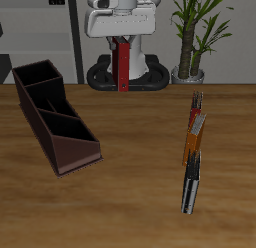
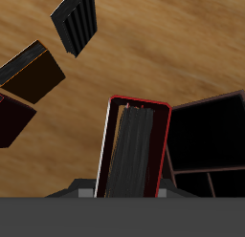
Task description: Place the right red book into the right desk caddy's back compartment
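While gripped, red book (image 2: 134,145) between fingers (image 2: 153,150)

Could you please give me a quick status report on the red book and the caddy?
Gripper shut on red book, held high. Caddy back compartment empty. Nothing in the way.

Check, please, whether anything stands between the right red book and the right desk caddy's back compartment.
Nothing visible does. The right red book hangs farther back; only bare tabletop separates it from the right desk caddy, whose back compartment looks open and empty. The row of thin books lies aside.
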Available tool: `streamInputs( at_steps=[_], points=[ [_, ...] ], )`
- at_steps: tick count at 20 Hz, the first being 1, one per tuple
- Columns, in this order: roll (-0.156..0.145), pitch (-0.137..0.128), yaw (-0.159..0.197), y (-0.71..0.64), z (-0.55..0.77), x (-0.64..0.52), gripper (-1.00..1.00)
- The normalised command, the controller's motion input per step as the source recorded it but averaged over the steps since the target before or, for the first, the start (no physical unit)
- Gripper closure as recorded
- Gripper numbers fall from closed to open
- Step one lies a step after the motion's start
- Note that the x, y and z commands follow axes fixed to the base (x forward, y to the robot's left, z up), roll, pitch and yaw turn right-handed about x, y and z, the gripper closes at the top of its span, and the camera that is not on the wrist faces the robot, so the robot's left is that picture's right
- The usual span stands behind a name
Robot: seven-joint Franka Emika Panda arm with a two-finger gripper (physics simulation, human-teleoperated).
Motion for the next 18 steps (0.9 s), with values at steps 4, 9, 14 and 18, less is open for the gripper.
streamInputs(
  at_steps=[4, 9, 14, 18],
  points=[
    [-0.006, -0.01, 0.072, -0.09, -0.02, -0.24, 1.0],
    [-0.001, -0.015, 0.069, -0.11, 0.01, -0.18, 1.0],
    [-0.003, -0.001, 0.072, -0.16, -0.05, -0.18, 1.0],
    [-0.025, -0.001, 0.052, -0.19, -0.03, -0.17, 1.0]
  ],
)
